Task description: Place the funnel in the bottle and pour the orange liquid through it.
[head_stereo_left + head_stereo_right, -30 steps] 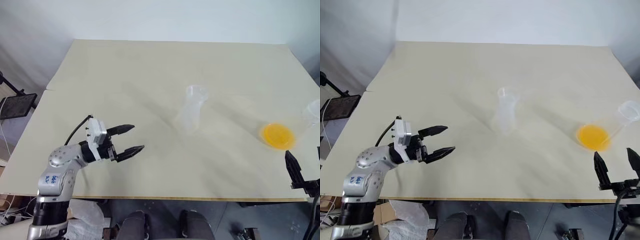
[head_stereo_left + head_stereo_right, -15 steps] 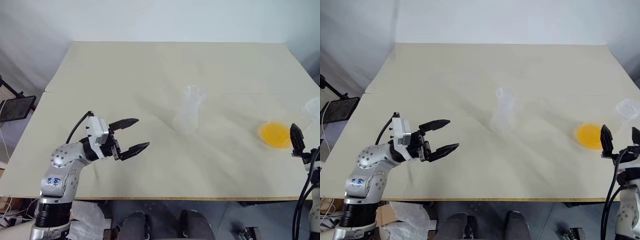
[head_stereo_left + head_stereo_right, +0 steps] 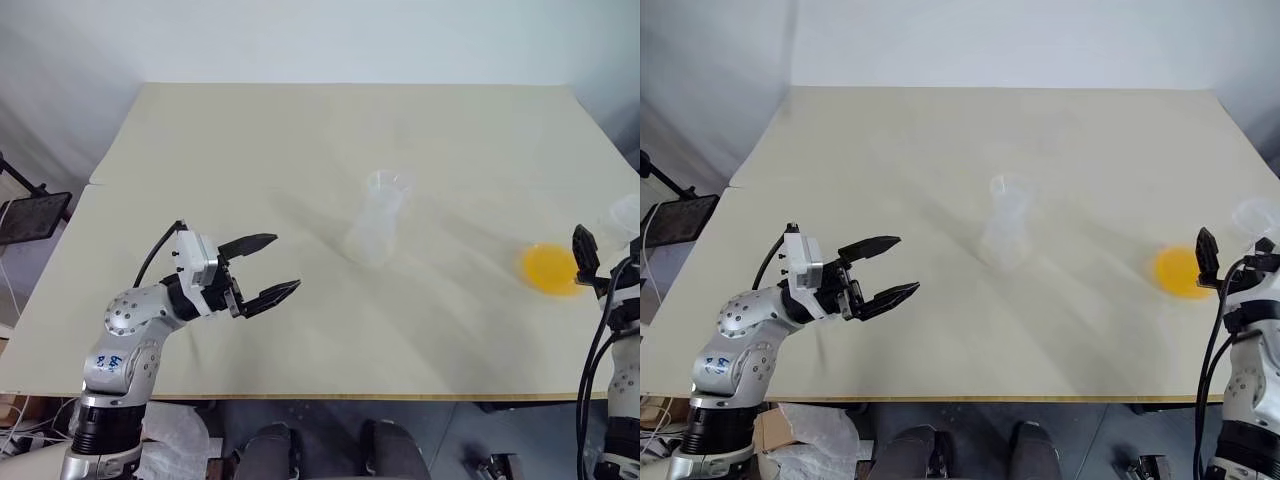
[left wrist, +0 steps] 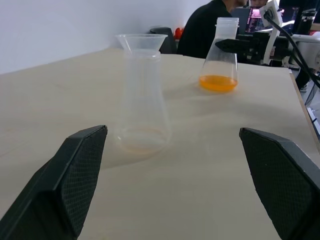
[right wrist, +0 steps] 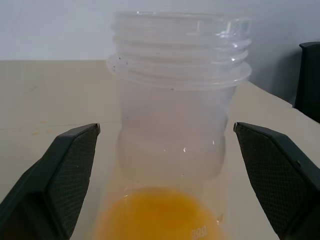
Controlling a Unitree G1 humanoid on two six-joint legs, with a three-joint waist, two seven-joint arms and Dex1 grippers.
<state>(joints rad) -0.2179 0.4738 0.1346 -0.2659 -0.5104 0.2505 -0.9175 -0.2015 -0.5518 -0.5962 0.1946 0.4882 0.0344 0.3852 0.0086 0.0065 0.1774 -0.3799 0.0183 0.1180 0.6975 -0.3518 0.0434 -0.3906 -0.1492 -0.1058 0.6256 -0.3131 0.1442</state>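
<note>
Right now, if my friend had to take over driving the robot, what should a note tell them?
Left gripper: open, holding nothing, hovering over the table, pointing toward the bottle.
Right gripper: open, fingers either side of the flask neck, not yet closed on it.
Funnel: already sitting in the mouth of the bottle, mid-table.
Orange liquid: all in the flask near the table's right edge.
Done: funnel placed.
Left: grip the flask, carry it over and pour through the funnel.
</note>
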